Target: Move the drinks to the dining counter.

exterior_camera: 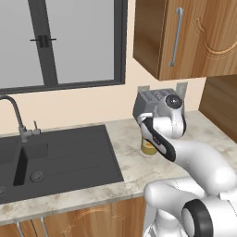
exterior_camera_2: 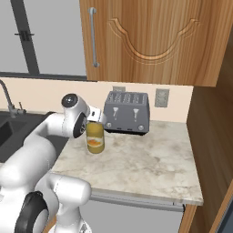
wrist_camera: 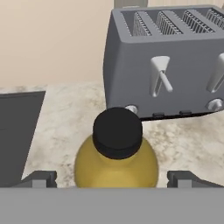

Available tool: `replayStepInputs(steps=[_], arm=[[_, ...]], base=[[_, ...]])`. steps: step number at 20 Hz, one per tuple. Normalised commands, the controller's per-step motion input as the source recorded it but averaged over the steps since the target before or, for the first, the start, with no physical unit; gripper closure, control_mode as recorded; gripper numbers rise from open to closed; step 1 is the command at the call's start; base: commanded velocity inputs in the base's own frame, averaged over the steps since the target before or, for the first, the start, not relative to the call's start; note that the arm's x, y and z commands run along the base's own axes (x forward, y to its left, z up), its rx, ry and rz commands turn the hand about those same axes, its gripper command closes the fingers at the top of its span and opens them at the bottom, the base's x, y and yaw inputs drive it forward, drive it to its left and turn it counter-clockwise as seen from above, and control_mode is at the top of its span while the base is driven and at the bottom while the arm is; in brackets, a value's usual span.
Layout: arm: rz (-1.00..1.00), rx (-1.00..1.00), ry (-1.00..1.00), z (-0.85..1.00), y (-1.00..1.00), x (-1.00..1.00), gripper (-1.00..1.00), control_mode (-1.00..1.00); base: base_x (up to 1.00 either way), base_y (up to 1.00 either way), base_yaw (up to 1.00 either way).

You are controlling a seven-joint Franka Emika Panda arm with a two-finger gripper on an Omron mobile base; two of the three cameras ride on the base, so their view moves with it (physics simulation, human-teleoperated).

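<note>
The orange-juice bottle (wrist_camera: 116,164) stood upright on the marble bench (exterior_camera_2: 150,164), just in front of the grey toaster (exterior_camera_2: 126,111) and to the right of the black sink (exterior_camera: 55,157). The gripper (wrist_camera: 116,179) hovered above and slightly behind it, its fingers (wrist_camera: 40,179) spread as wide as they go, one on each side of the bottle's shoulders and touching nothing. Nothing was held.

The bottle looked large and full, so it would probably be fairly heavy and top-steady, with a stiff but smooth, rounded wall that could slip under a light squeeze. The black cap (wrist_camera: 117,132) was narrow and offered poor purchase. The better hold seemed to be on the wide body below the shoulder, fingers squarely across its middle, so the weight would hang under the grip and not tip toward the toaster during the lift.
</note>
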Motion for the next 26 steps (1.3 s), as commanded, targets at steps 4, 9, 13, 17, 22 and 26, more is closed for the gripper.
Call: replayStepInputs(steps=[4,9,13,17,22,26], arm=[[0.0,-0.01,-0.04,-0.09,0.0,0.2,-1.0,-1.0],[0.0,-0.01,-0.02,-0.07,0.0,0.18,-1.0,-1.0],[0.0,0.0,-0.02,-0.06,0.0,0.17,-1.0,-1.0],[0.0,0.0,-0.02,-0.07,0.0,0.19,-1.0,-1.0],[0.0,-0.01,-0.03,-0.1,0.0,0.22,-1.0,-1.0],[0.0,-0.01,-0.03,-0.09,0.0,0.12,-1.0,-1.0]], base=[[0.0,0.0,0.0],[0.0,0.0,0.0],[0.0,0.0,0.0],[0.0,0.0,0.0],[0.0,0.0,0.0],[0.0,0.0,0.0]])
